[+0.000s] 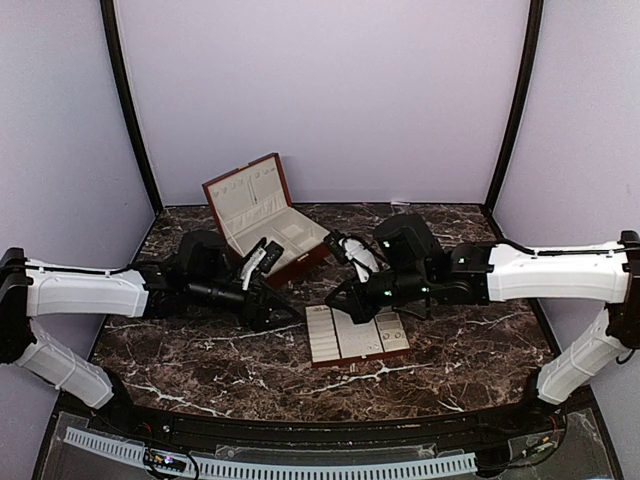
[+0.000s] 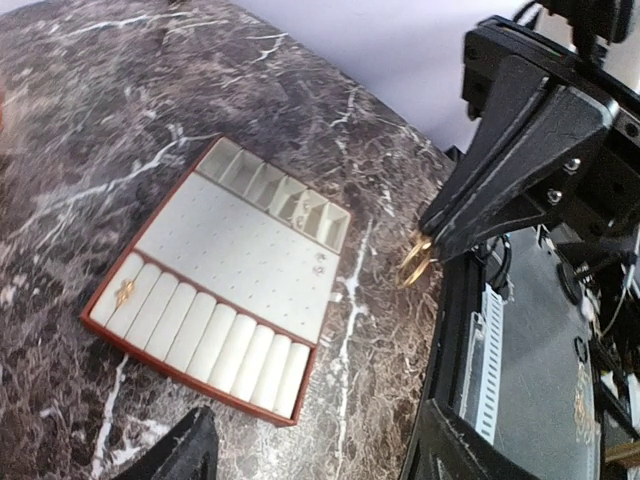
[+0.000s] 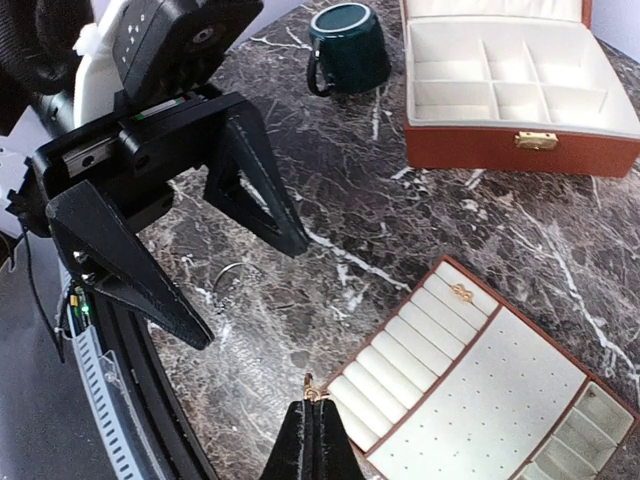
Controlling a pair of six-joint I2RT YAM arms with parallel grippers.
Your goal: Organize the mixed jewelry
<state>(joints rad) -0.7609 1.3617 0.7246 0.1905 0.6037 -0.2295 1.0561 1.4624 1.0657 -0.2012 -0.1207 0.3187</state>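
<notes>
Jewelry shows best in the right wrist view. A small gold piece (image 3: pixel 312 386) is pinched in the very tip of the right gripper (image 3: pixel 314 412), whose two fingers are pressed tight together. I think it holds the piece by the tip so it can set it down neatly. A thin hoop (image 3: pixel 228 275) lies flat on the table (image 3: pixel 330 160), left of the tray (image 3: pixel 490 400). The left gripper (image 3: pixel 245 290) hangs over the hoop with its fingers spread wide and nothing in them, maybe ready to pick it up. A gold ring (image 3: pixel 460 292) sits on one soft roll of the tray, which looks like its proper home. A green cup (image 3: pixel 345 45) and an open box (image 3: pixel 500 150) stand far off.

From the left wrist view, the right gripper holds the small gold piece just past the right side of the tray. The left gripper's own fingers show only at the bottom corners, wide apart.

From the top view, both grippers meet by the far left corner of the tray. The jewelry is too tiny to see well there.
</notes>
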